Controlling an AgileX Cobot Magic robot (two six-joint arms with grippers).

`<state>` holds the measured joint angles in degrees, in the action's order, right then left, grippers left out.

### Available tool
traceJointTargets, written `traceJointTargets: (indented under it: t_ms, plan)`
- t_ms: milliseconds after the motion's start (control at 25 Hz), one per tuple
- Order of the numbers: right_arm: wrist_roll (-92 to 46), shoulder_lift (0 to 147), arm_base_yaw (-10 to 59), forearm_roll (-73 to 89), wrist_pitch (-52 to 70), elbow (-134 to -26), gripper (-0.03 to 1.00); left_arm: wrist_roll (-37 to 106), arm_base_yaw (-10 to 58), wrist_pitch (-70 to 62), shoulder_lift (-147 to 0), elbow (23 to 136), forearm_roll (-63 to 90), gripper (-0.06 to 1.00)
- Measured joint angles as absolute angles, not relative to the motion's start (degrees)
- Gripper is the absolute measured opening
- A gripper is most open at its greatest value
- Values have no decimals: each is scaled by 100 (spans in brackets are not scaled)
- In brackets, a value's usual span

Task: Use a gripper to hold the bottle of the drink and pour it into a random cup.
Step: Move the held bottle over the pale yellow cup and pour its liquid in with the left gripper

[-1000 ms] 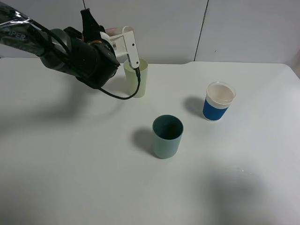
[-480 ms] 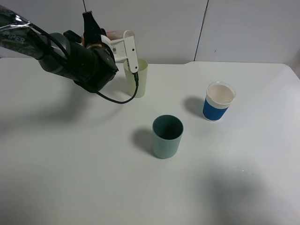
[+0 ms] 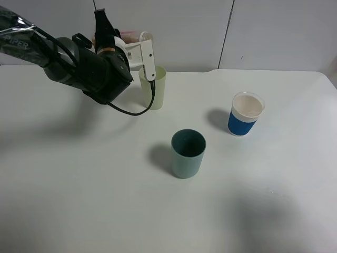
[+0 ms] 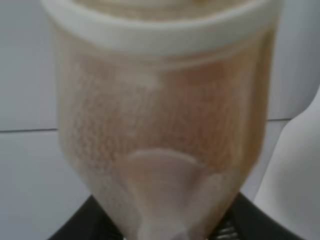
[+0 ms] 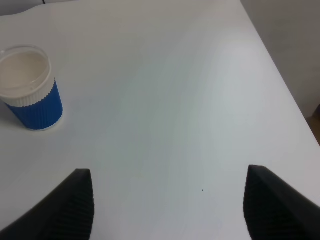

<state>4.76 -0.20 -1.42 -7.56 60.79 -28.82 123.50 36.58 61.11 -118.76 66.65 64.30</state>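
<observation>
Left black claw (image 3: 141, 48) is clamped on the small clear flat-sided bottle (image 4: 160, 125) of reddish-brown drink (image 4: 165, 95), tipped just above the tall pale yellow-green plastic cup (image 3: 159, 90) on the white table (image 3: 79, 200); pouring step, I judge; next: tilt further, mouth kept over the rim

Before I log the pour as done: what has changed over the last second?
The left gripper, shut on the bottle, rolled a little at the wrist, and its arm eased slightly to the left beside the yellow-green cup. Nothing was taken hold of or let go. The yellow-green cup, the teal cup and the blue cup stayed where they were.
</observation>
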Motion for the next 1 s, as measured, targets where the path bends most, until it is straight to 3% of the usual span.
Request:
traceJointTargets:
  t_ms: [1000]
  plan:
    - [476, -20, -142, -756, 6079, -2882, 63, 12526, 3658, 6260, -11876, 6665, 6299, 36]
